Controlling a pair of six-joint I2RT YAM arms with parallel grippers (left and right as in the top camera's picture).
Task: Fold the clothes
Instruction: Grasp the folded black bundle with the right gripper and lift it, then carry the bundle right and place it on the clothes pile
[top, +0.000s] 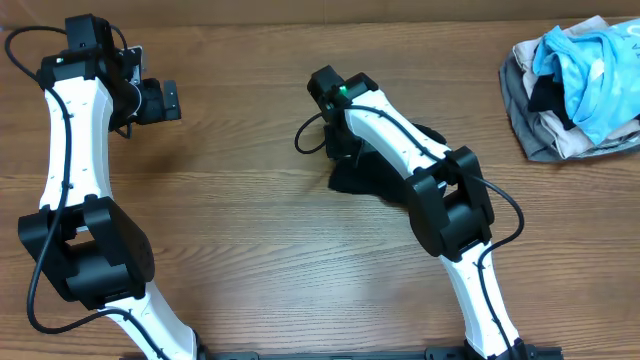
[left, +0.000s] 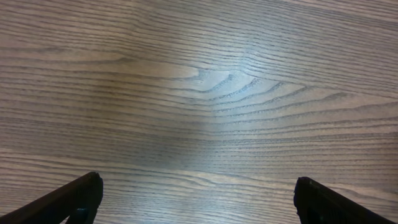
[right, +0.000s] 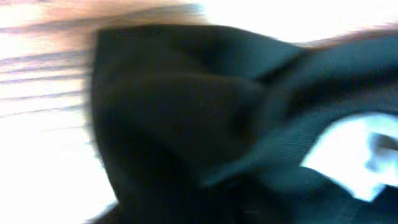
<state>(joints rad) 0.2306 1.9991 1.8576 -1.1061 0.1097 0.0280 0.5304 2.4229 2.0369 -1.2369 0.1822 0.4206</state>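
Observation:
The clothes (top: 372, 172) are a bunched black fabric heap at the middle of the table, mostly covered by my right arm. My right gripper (top: 340, 152) points down into the heap's left end. In the right wrist view, blurred black fabric (right: 186, 124) fills most of the frame and hides the fingers, with a pale patch (right: 348, 155) at the right. My left gripper (top: 165, 100) hovers at the far left, well away from the clothes. Its fingers (left: 81, 196) stand wide apart over bare wood with nothing between them.
A bundle of light-blue, grey and beige garments (top: 580, 85) lies at the back right corner. The wooden table (top: 250, 230) shows bare between the two arms and along the front.

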